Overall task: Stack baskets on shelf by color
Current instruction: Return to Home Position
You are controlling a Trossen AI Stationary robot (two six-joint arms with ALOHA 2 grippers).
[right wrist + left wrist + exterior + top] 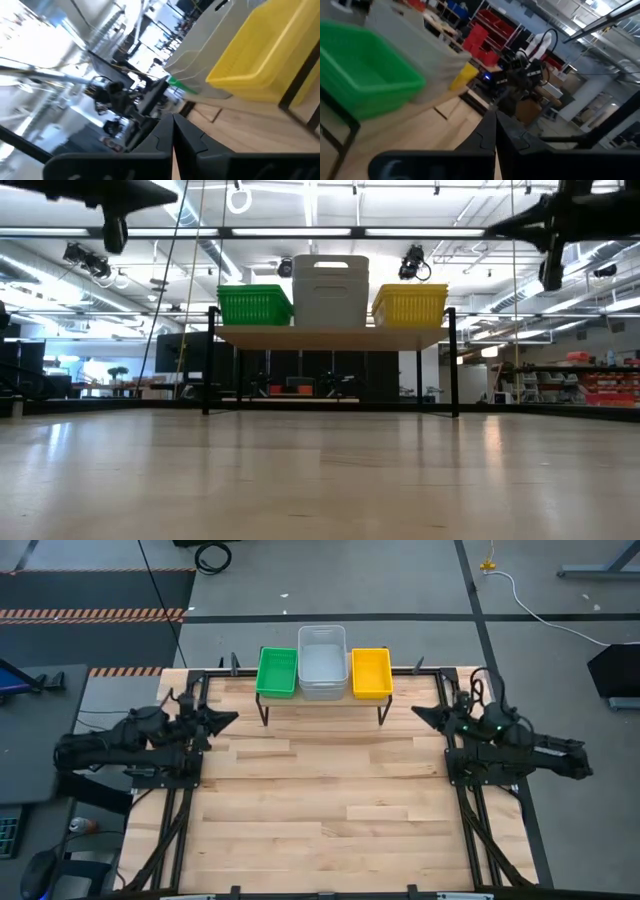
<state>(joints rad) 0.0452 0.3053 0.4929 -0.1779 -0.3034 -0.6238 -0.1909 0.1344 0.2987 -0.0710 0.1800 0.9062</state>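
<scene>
The shelf point(330, 337), a light plank on thin black legs, stands at the table's far edge. On it the baskets sit side by side: green point(277, 671) on the left, pale grey point(322, 662) in the middle and standing tallest, yellow point(371, 672) on the right. How many are nested in each pile does not show. My left gripper point(232, 718) hovers at the table's left side, shut and empty, pointing toward the middle. My right gripper point(418, 711) mirrors it on the right side, shut and empty. The wrist views show each pair of fingers closed, left point(495, 131) and right point(172, 136).
The slatted wooden tabletop point(320, 800) stretches bare between the arms and toward the near edge. Black frame rails point(185, 800) run along both sides of the table. Beyond the far edge lies a workshop room with red bins point(485, 35) and racks.
</scene>
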